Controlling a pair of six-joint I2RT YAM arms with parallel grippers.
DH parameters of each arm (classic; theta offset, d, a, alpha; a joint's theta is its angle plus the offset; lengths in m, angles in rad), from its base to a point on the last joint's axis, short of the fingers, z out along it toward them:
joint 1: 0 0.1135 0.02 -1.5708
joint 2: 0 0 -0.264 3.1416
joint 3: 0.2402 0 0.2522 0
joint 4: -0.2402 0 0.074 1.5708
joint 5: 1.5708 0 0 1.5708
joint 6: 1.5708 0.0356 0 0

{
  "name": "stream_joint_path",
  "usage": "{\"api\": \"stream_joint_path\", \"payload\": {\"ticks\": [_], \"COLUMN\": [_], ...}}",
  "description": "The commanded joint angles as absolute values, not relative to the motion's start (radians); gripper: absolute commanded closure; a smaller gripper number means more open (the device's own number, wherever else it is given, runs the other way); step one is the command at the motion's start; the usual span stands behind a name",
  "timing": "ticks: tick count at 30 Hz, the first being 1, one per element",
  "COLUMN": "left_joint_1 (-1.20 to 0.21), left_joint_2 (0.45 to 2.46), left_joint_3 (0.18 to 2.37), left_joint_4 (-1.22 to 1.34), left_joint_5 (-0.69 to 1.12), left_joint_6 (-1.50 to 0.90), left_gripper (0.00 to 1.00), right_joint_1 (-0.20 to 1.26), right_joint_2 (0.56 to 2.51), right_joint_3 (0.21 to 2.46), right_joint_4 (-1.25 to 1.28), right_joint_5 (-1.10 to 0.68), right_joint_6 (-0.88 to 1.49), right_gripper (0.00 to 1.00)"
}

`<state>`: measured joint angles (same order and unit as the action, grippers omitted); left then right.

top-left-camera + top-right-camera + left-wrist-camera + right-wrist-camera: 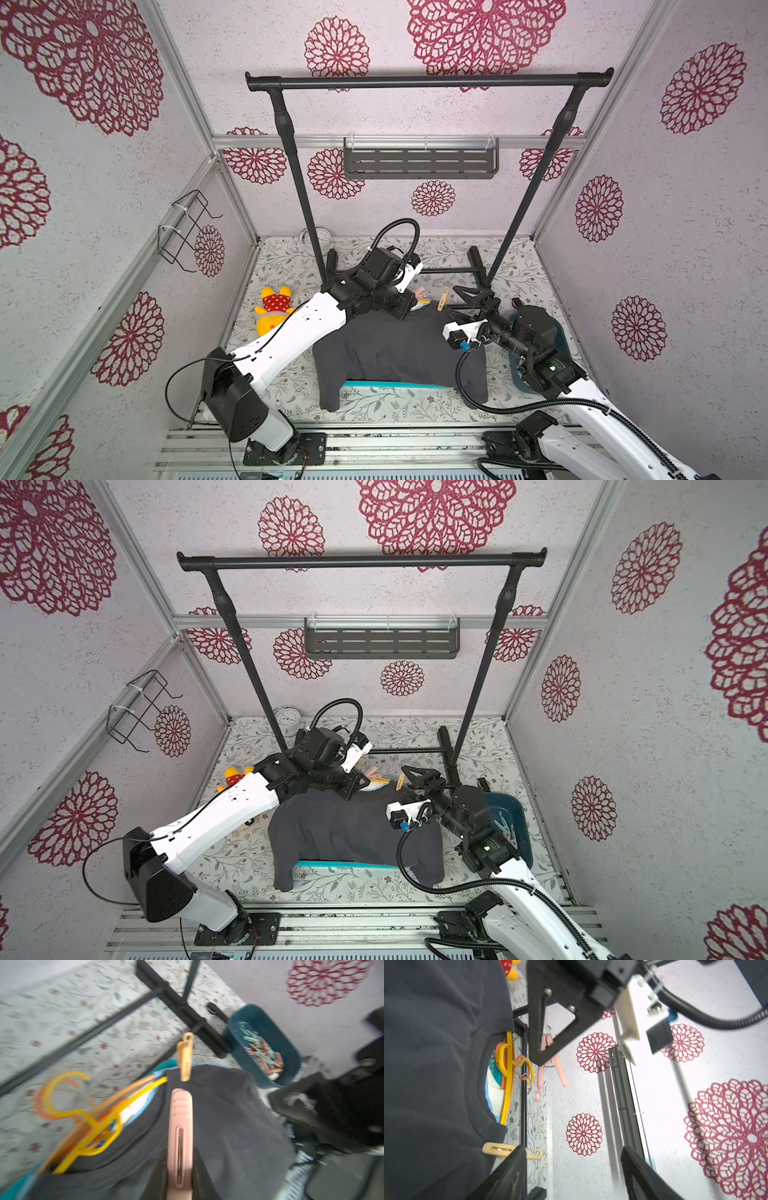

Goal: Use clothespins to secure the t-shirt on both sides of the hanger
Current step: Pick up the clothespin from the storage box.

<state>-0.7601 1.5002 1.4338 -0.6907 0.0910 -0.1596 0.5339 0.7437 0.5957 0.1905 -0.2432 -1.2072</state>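
A dark grey t-shirt [395, 349] lies on the table, its collar toward the back. Yellow and orange hangers [89, 1118] stick out of the collar [508, 1076]. A peach clothespin [443, 300] is clipped on the shirt's shoulder edge [185, 1057] to the right of the collar. My right gripper [573, 1167] stands open right beside that peg [497, 1149], with nothing between its fingers. Over the collar my left gripper [180, 1153] is shut on a pink clothespin [180, 1136], whose tips are splayed apart [550, 1072].
A dark teal bin [264, 1022] [519, 825] with several clothespins stands at the right, behind my right arm. The black clothes rack [428, 81] rises at the back, its feet on the table. A yellow plush toy [272, 309] and a clock [287, 719] are at the left.
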Motion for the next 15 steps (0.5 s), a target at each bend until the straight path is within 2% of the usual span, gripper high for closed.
{"api": "stream_joint_path", "payload": {"ticks": [1, 4, 7, 11, 15], "left_joint_1": [-0.758, -0.757, -0.760, -0.764, -0.767], "left_joint_2": [1.388, 1.271, 1.165, 1.069, 1.030], "left_joint_3": [1.361, 1.242, 1.119, 1.026, 0.984], "left_joint_4": [-0.570, -0.420, -0.257, -0.127, -0.057], "left_joint_5": [-0.121, -0.135, -0.114, -0.079, -0.079], "left_joint_6": [-0.038, 0.016, 0.065, 0.101, 0.119], "left_gripper": [1.00, 1.00, 1.00, 1.00, 1.00], "right_joint_1": [0.538, 0.538, 0.534, 0.529, 0.530], "right_joint_2": [0.704, 0.700, 0.705, 0.723, 0.765], "right_joint_3": [0.561, 0.552, 0.617, 0.674, 0.687], "right_joint_4": [0.439, 0.564, 0.482, 0.401, 0.442], "right_joint_5": [-0.180, -0.026, 0.086, 0.021, -0.069], "right_joint_6": [-0.809, -0.380, -0.008, 0.439, 0.755], "right_gripper": [0.17, 0.13, 0.07, 0.11, 0.17]}}
